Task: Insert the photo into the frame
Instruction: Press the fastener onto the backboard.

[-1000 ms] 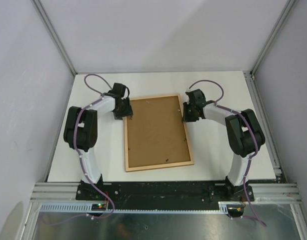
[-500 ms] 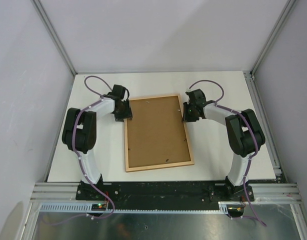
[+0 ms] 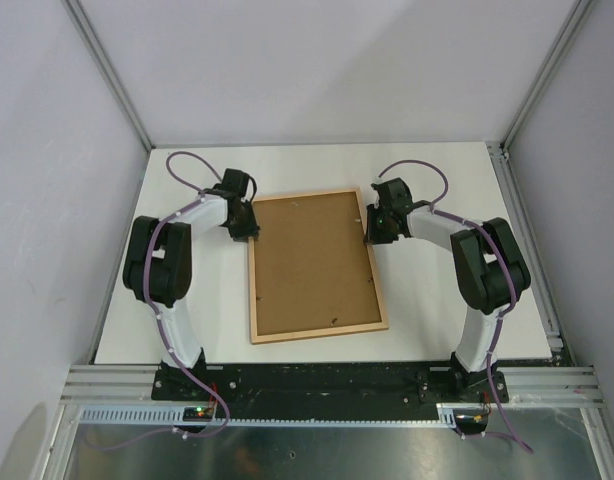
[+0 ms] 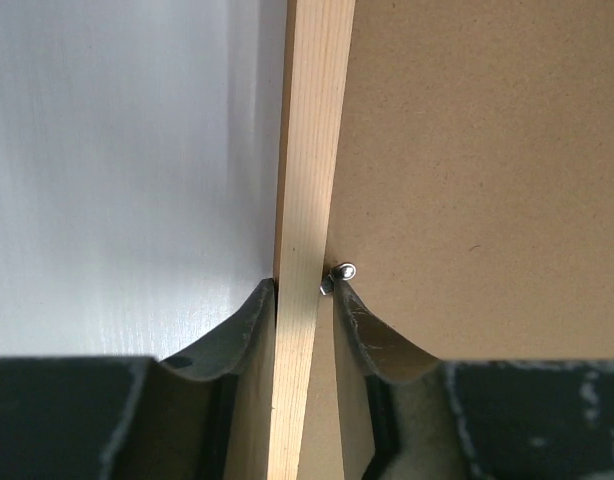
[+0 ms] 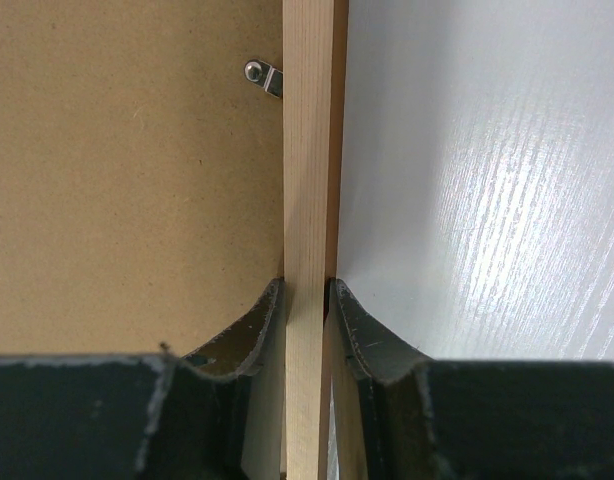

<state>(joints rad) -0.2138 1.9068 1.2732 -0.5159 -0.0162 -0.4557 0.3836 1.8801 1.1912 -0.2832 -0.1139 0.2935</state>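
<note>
Two arms stood at the near edge of the one white table (image 3: 437,310). Between them lay a single thin-railed rectangular light-wood frame (image 3: 317,330), flat, its near rail close to the table's front edge. One flat brown fibreboard backing board (image 3: 312,265) filled it, facing up. Farther along, the left gripper (image 3: 249,228) was closed on the left rail near the far corner, a finger against each side. The right gripper (image 3: 372,232) pinched the right rail likewise. One small metal clip (image 4: 339,272) sat by the left gripper's inner finger, and another clip (image 5: 262,75) lay beyond the right gripper. White tabletop showed wide on both sides, with a narrower strip beyond the far rail.
</note>
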